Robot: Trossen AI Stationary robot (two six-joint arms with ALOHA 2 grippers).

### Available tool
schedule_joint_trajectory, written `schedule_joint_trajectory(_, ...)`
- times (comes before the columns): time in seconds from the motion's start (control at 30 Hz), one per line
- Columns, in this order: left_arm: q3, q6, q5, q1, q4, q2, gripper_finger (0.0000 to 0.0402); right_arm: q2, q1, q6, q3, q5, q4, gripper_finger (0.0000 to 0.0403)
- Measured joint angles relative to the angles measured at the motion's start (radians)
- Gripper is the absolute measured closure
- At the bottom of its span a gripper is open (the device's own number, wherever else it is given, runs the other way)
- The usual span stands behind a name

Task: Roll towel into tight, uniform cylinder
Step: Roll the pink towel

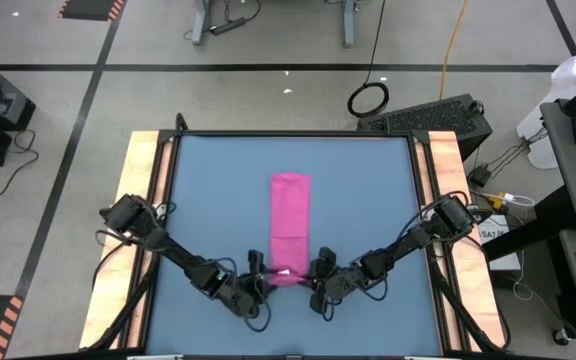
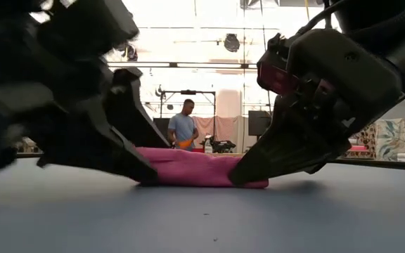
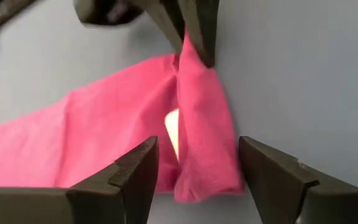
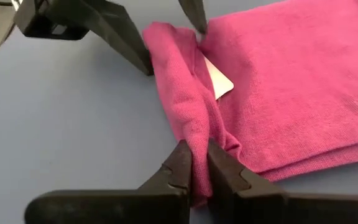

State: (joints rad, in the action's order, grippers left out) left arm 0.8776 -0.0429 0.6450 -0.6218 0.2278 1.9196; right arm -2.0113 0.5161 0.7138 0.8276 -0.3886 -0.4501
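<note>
Two tools flank the towel's (image 1: 290, 222) near end; right tool (image 4: 196, 163) pinching.

Hands (image 1: 286, 282) crowd towel (image 1: 290, 215) end — far table (image 1: 368, 180) free.

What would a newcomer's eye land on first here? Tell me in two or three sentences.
The magenta towel stands out first, a long folded strip on the middle of the blue table. At its near end a first fold is turned up, with the right hand shut on it and the left hand open astride it. A white tag peeks out there.
</note>
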Motion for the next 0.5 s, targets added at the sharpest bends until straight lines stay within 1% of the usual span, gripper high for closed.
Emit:
schedule_joint_trajectory(0.1, 0.0, 0.025, 0.057, -0.051, 0.017, -0.002, 0.0176, 0.0, 0.001, 0.0, 0.0, 0.006, -0.001, 0.0384)
schedule_joint_trajectory(0.2, 0.0, 0.055, 0.062, -0.085, 0.035, -0.002, 0.0176, 0.0, 0.001, 0.001, 0.0, 0.006, -0.001, 0.0384)
schedule_joint_trajectory(0.37, 0.0, 0.052, 0.039, -0.079, 0.034, -0.002, 0.0176, 0.0, 0.001, 0.006, 0.0, 0.005, -0.001, 0.0384)
schedule_joint_trajectory(0.5, 0.0, 0.051, -0.034, -0.037, 0.03, -0.002, 0.0176, 0.0, 0.001, 0.008, 0.0, 0.005, -0.001, 0.0384)
